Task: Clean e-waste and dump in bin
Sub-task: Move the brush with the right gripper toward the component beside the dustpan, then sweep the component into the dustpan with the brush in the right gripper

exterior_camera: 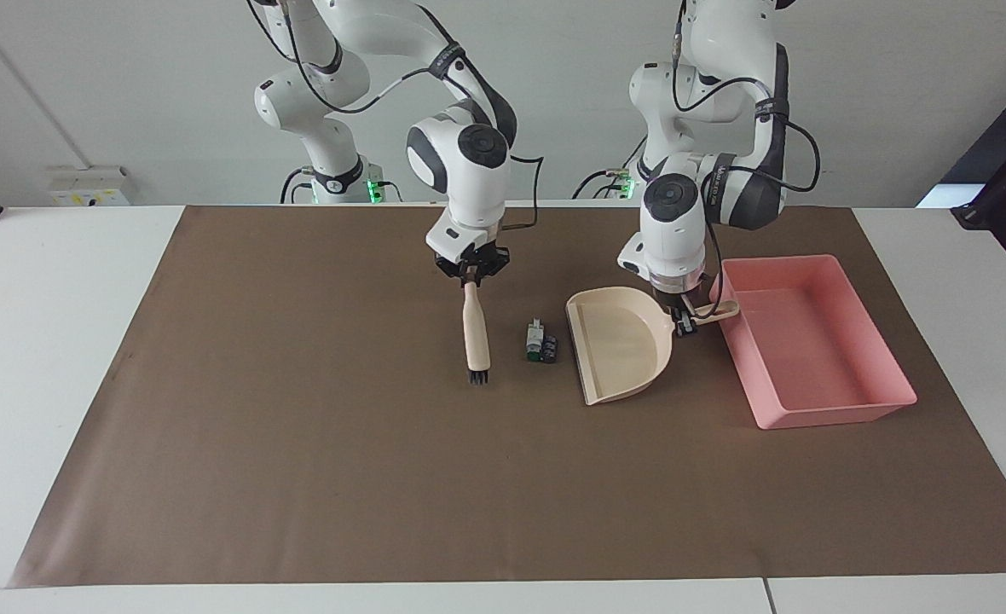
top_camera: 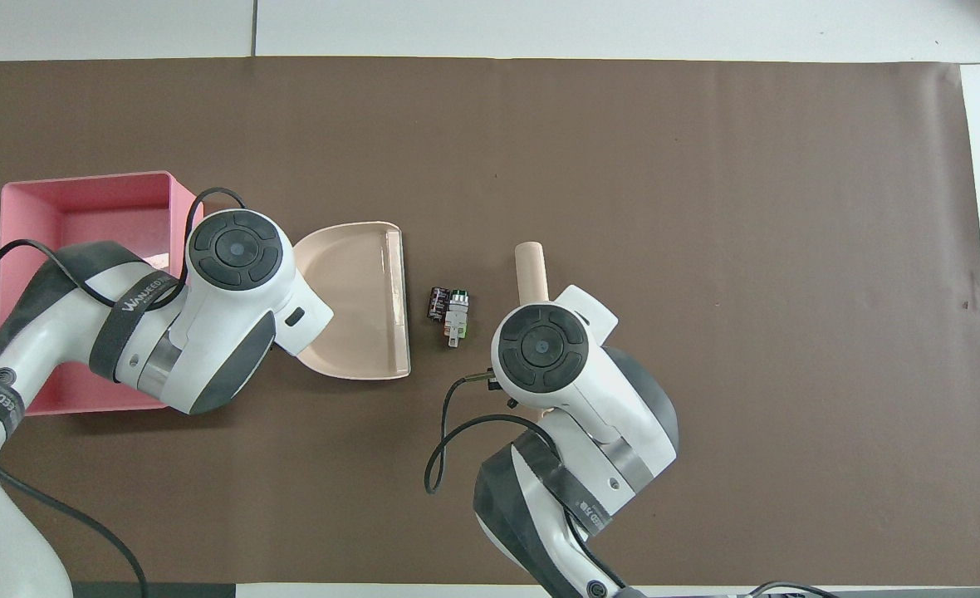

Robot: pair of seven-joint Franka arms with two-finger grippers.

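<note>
The e-waste [exterior_camera: 540,344], a white bit with a green end and a small dark block, lies on the brown mat; it also shows in the overhead view [top_camera: 450,309]. My right gripper [exterior_camera: 471,271] is shut on the handle of a wooden brush [exterior_camera: 475,328]. The brush hangs bristles down just beside the e-waste, toward the right arm's end. My left gripper [exterior_camera: 682,320] is shut on the handle of the beige dustpan [exterior_camera: 618,345]. The dustpan's lip faces the e-waste with a small gap between them. The pink bin [exterior_camera: 835,414] stands beside the dustpan toward the left arm's end. In the overhead view both grippers are hidden under their wrists.
A brown mat [exterior_camera: 298,477] covers most of the white table [exterior_camera: 43,341]. In the overhead view the bin [top_camera: 83,178], the dustpan [top_camera: 357,299] and the brush [top_camera: 531,270] lie in one row across the mat.
</note>
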